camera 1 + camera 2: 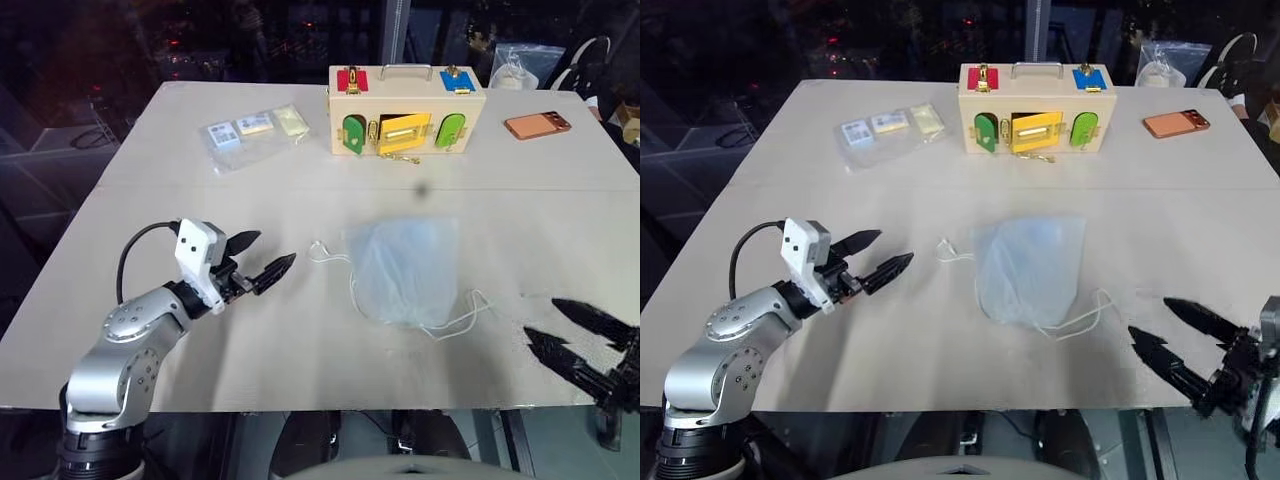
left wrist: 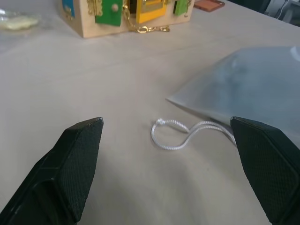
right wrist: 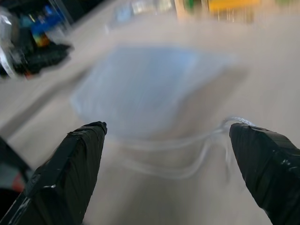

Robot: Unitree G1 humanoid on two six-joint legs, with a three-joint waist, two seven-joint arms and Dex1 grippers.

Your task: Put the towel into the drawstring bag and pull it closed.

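Left gripper point(image 1: 262, 258) points toward three o'clock, right gripper point(image 1: 1175, 335) toward ten; both gaping, empty. Between them, the bag point(image 1: 405, 268) (pale blue towel point(image 1: 408, 262) blurred inside).

A pale beige rectangular table point(image 1: 200, 330) carries a translucent white mesh drawstring bag point(image 1: 405, 268) with white cords near the middle, a wooden latch box point(image 1: 405, 110) with coloured doors, clear plastic packets point(image 1: 252, 135), an orange phone point(image 1: 538, 125) and a clear plastic bag point(image 1: 524, 66) toward the far edge.
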